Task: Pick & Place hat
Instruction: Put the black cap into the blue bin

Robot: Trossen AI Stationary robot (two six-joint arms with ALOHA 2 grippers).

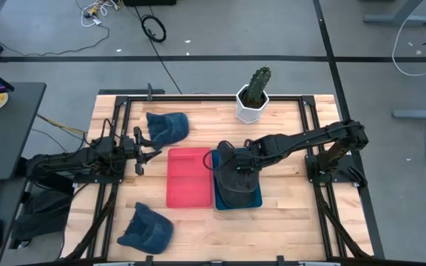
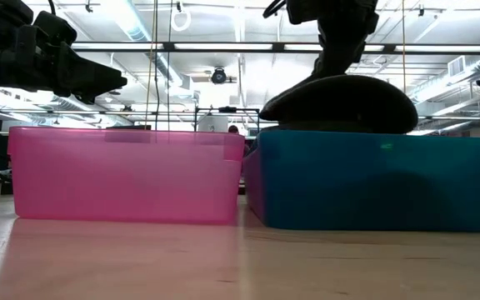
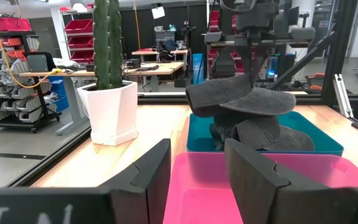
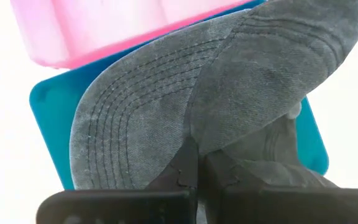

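Left arm is waiting at the left side of the bench, its end effector standing released and grasping nothing, aimed toward the bins; judged to be parked clear of the working area.

Two blue hats are lying loose on the bench: one at the far left, just beyond the left end effector, and one at the near left edge. Both appear to be awaiting handling.

Pink bin is sitting at bench centre. It is showing no contents in the high view, and the left wrist view into it shows none either.

Blue bin is sitting touching or just beside the pink bin on its right. It is already holding at least one dark hat, seen inside it in the left wrist view.

Right end effector is reaching in from the right and is clenched on a dark grey hat, pinching the fabric between its fingers. The hat is hanging directly above the blue bin, its brim level with or just over the rim in the low view. Judgement: placement into the blue bin is under way, release not yet made.

A potted cactus is standing at the far edge, well apart from the bins
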